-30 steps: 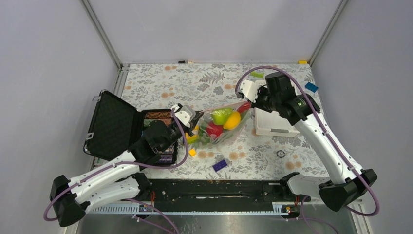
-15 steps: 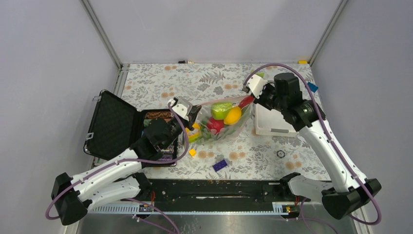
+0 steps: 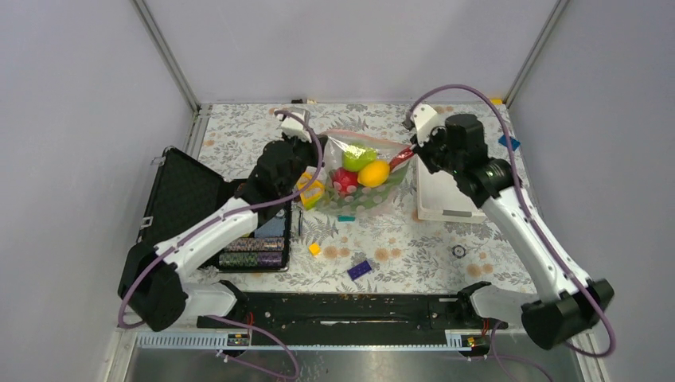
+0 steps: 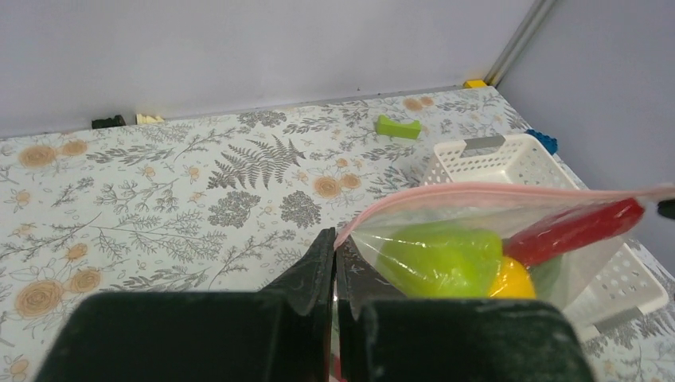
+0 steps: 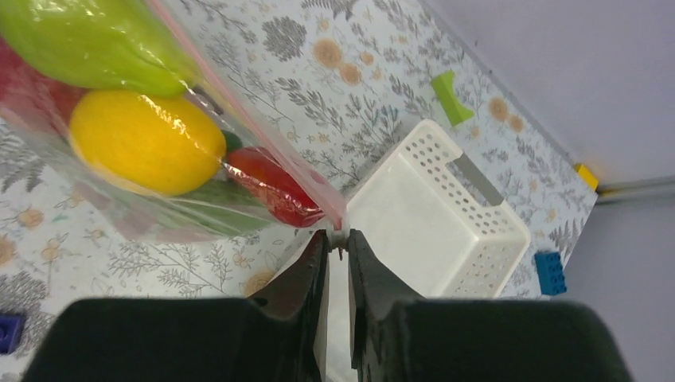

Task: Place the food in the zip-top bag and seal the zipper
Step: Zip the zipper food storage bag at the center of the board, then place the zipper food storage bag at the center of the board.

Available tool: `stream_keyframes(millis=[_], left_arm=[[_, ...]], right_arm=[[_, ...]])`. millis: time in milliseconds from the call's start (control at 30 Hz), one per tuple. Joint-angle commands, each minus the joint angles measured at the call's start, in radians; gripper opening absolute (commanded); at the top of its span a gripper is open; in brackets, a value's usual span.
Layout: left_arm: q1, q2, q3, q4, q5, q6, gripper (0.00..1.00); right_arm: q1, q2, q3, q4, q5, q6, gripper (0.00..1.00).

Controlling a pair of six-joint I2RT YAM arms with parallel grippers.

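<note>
The clear zip-top bag (image 3: 362,191) hangs stretched between my two grippers above the table. Inside it is the food: a green piece (image 3: 358,157), a yellow-orange round fruit (image 3: 374,173), a red ball-like fruit (image 3: 344,180) and a long red piece (image 3: 400,159). My left gripper (image 3: 323,146) is shut on the bag's left mouth corner (image 4: 344,235). My right gripper (image 3: 413,154) is shut on the right end of the pinkish-red zipper (image 5: 239,103), at a small white slider (image 5: 338,235). The zipper (image 4: 493,189) runs taut along the mouth. The cucumber is not clearly visible.
A white slotted basket (image 3: 446,199) stands right of the bag, under my right arm. An open black case (image 3: 187,207) lies at the left. A yellow toy (image 3: 310,191), a small yellow cube (image 3: 315,249), a teal piece (image 3: 345,217) and a blue brick (image 3: 359,270) lie on the table.
Both grippers have carried the bag toward the far side of the table. The left arm has swung far forward, away from the case. The bag now hangs taut.
</note>
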Motion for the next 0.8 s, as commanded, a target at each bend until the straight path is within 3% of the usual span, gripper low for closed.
stream_keyframes(millis=[0, 167, 333, 400, 533, 567, 767], left_arm=[[0.087, 0.100, 0.143, 0.006, 0.004, -0.049, 0.00], [0.138, 0.264, 0.267, -0.032, 0.046, -0.061, 0.01], [0.174, 0.444, 0.384, -0.033, 0.034, -0.075, 0.11], [0.183, 0.516, 0.459, -0.063, 0.026, -0.077, 0.32], [0.187, 0.593, 0.555, -0.145, 0.018, -0.077, 0.92], [0.187, 0.593, 0.553, -0.144, 0.024, -0.078, 0.98], [0.187, 0.521, 0.459, -0.093, 0.032, -0.093, 0.99]], right_arm=[[-0.028, 0.164, 0.114, 0.032, 0.220, 0.058, 0.00], [-0.057, 0.376, 0.282, 0.034, 0.294, 0.117, 0.00], [-0.093, 0.613, 0.464, 0.048, 0.312, 0.181, 0.00], [-0.104, 0.702, 0.541, 0.048, 0.357, 0.199, 0.00], [-0.127, 0.871, 0.733, 0.004, 0.418, 0.241, 0.00], [-0.134, 0.913, 0.784, -0.014, 0.424, 0.247, 0.00], [-0.160, 1.148, 1.119, -0.083, 0.432, 0.262, 0.03]])
